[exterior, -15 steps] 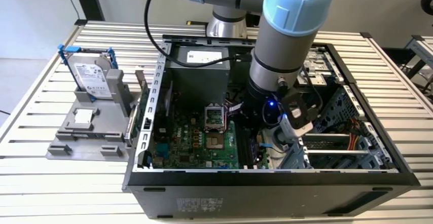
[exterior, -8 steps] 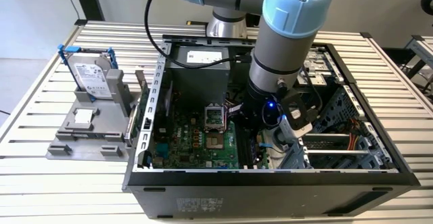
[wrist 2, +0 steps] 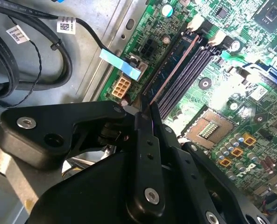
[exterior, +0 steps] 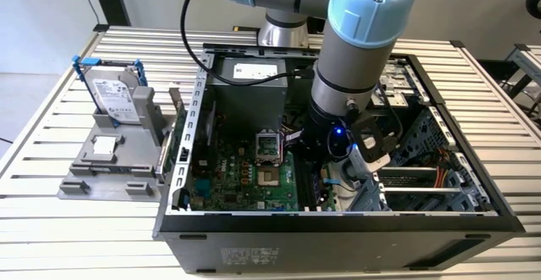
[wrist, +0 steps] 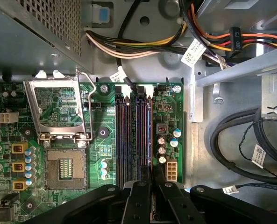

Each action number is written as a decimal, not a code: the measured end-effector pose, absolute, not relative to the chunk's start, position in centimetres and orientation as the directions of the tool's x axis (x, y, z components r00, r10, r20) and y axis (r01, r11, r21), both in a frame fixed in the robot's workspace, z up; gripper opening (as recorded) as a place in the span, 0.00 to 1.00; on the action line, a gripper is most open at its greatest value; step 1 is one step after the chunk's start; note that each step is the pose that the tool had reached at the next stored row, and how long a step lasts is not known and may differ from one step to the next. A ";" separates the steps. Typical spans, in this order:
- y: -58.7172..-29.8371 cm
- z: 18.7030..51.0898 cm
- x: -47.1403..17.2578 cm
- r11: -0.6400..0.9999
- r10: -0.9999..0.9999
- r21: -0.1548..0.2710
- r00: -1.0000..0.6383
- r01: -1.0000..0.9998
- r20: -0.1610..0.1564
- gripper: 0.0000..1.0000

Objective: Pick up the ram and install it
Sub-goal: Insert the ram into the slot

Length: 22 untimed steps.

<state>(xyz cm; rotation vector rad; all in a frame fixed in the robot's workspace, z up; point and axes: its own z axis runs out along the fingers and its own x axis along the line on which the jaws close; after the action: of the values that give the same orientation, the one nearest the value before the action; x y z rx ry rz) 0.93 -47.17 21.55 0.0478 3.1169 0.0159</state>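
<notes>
I have one gripper (wrist 2: 146, 109) on this arm, and in both wrist views I see its two black fingers (wrist: 139, 196) drawn narrow, almost together, with the thin edge of the ram (wrist 2: 173, 70) running out from between the tips. So the gripper is closed on the ram, near the middle of the stick. The ram is one piece, long and flat, seen edge-on, and it lies along the outermost of the memory slots (wrist: 133, 135), on the side of the white connector (wrist: 171, 170); I cannot tell if it is fully seated or only resting in the slot. I count four slots side by side, dark with reddish lines, and white latches (wrist 2: 196, 23) at their far end. Beside the slots on the green motherboard (wrist: 105, 116) there is one processor socket (wrist: 63, 168) with its metal frame (wrist: 59, 109) lifted open. In the exterior view the arm (exterior: 355, 58) reaches down into one open computer case (exterior: 338, 220) which lies on a slatted table (exterior: 68, 223). On the exterior view's left, right beside the case, stands one grey holder (exterior: 114, 159) carrying one hard drive (exterior: 114, 96) in a blue bracket and one small square chip (exterior: 104, 146).
</notes>
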 end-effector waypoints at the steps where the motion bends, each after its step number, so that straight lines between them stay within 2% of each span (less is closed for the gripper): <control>1: -47.2 21.5 0.9 0.999 0.031 0.011 -0.999 0.031 -0.024 0.00; 3: -47.2 21.5 0.9 0.999 0.031 0.011 -0.999 0.031 -0.024 0.00; 4: -47.2 21.5 0.9 0.999 0.031 0.011 -0.999 0.031 -0.024 1.00; 12: -47.2 21.9 0.9 0.999 0.032 0.011 -0.999 0.031 -0.024 1.00; 22: -47.2 26.4 0.9 0.999 0.033 0.011 -0.999 0.032 -0.024 1.00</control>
<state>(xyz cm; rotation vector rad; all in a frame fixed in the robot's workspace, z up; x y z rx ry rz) 0.93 -47.17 26.35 0.0507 3.1169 0.0159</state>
